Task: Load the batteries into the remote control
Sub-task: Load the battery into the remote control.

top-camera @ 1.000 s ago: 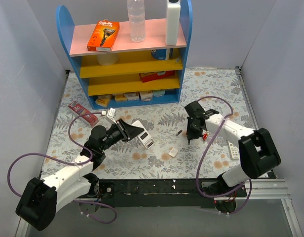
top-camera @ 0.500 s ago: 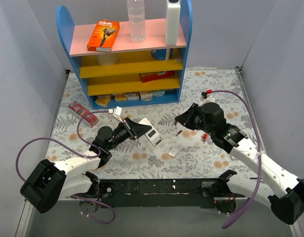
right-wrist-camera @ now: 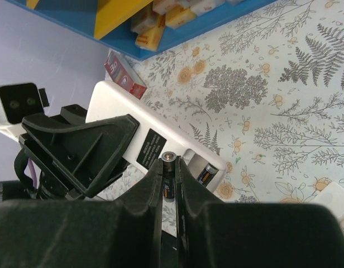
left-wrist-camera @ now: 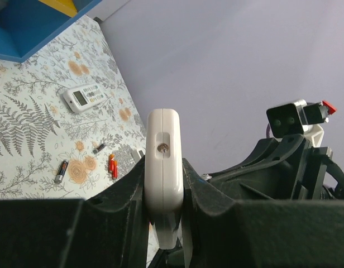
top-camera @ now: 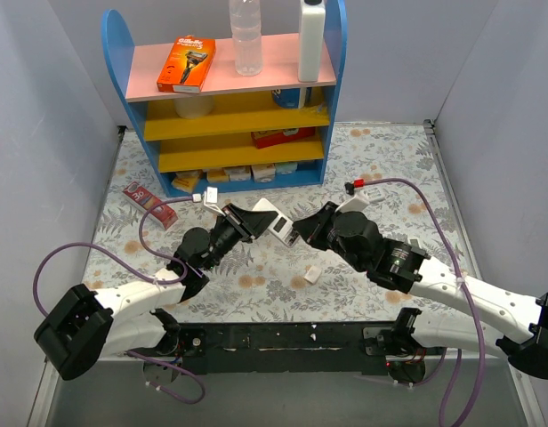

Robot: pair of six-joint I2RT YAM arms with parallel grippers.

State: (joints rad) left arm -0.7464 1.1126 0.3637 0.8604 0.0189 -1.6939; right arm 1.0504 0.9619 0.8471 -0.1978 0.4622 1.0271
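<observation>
Both arms stretched forward from the near edge, tools nose to nose above the bench [top-camera: 390,169]. The left tool [top-camera: 249,222] clamped the remote control [top-camera: 278,222] aloft. The right tool [right-wrist-camera: 170,167] pinched a battery [right-wrist-camera: 169,157] at its open compartment. Spare batteries [left-wrist-camera: 112,166] lay on the bench beyond.

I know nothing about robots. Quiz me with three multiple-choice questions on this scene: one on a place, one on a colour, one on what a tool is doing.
1. The orange box lies: A) on the top shelf; B) on the table; C) in a tool.
2. The side of the remote control facing the right wrist camera is: A) red; B) white; C) blue.
3. The right tool is: A) open; B) shut on a battery; C) shut on a bottle.
Answers: 1A, it rests on the pink board; 2B, white with a black label; 3B, it pinches the battery.
</observation>
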